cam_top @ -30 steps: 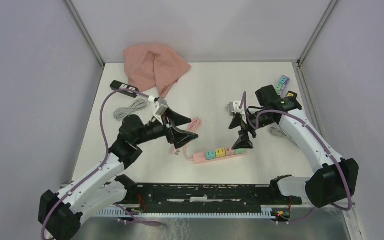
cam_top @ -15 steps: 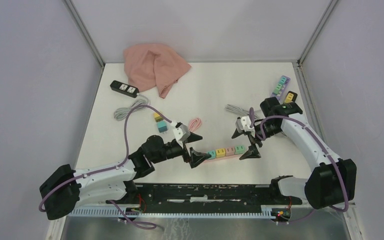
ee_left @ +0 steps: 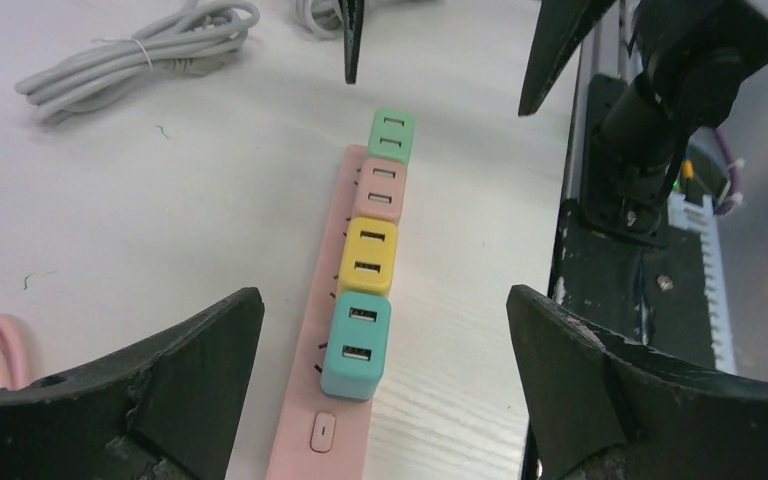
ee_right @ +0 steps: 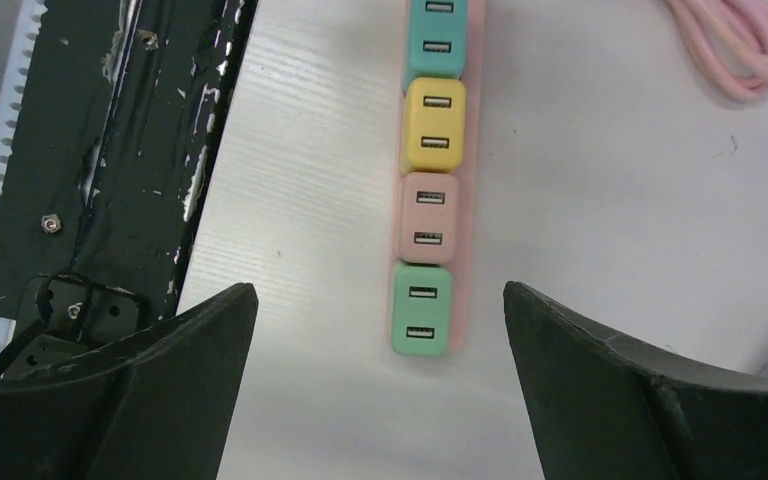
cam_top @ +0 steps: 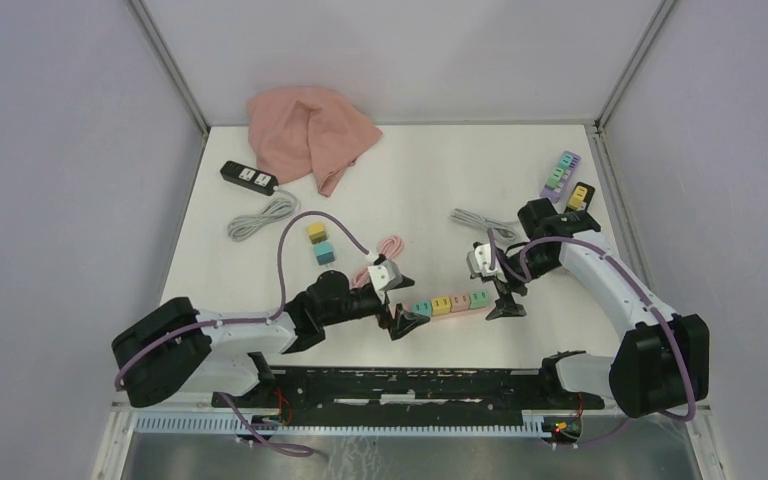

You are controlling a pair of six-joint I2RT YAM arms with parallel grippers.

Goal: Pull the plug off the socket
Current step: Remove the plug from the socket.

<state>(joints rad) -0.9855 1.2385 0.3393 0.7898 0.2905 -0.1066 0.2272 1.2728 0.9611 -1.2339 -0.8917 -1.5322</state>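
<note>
— Two arms have just moved in on the strip [ee_left: 312, 440]. Your left gripper [ee_left: 382, 305] swung down from beside the pink cable [cam_top: 390, 247] to the switch end. Your right gripper [ee_right: 379, 300] dropped over the far end.
— Is either holding anything?
— No. Both stand wide and empty, straddling the row without touching it.
— And the plugs?
— All four sit in the strip, which lies flat on the table [cam_top: 410, 170] between the grippers. The teal plug [ee_left: 357, 343] is nearest your left, the green plug [ee_right: 421, 309] nearest your right.
— So where does that leave you?
— Lined up, I'd judge, with no pull begun. One side likely pins the strip while the other pinches a plug.
</note>
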